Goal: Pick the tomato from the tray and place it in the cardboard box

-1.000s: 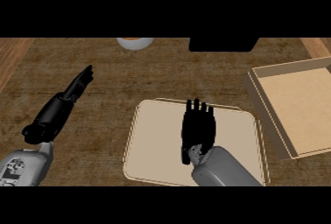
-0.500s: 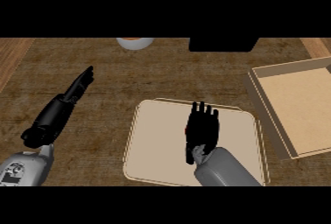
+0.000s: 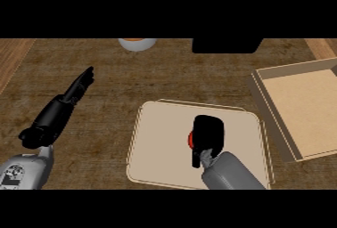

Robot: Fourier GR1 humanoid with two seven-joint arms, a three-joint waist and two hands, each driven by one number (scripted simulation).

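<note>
- Our right hand curls down over the tomato in the middle of the tray (only a red sliver shows), a grip from above that suits lifting.
- The cardboard box lies open just right of the tray, so we judge the carry short.
- Our left hand rests straight-fingered at the left, out of the way.

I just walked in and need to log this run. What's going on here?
The robot's right hand is over the tray, fingers curled round the tomato, of which only a red sliver shows. The tomato has not yet reached the cardboard box at the right. The left hand rests open, fingers straight, over the counter at the left.
</note>
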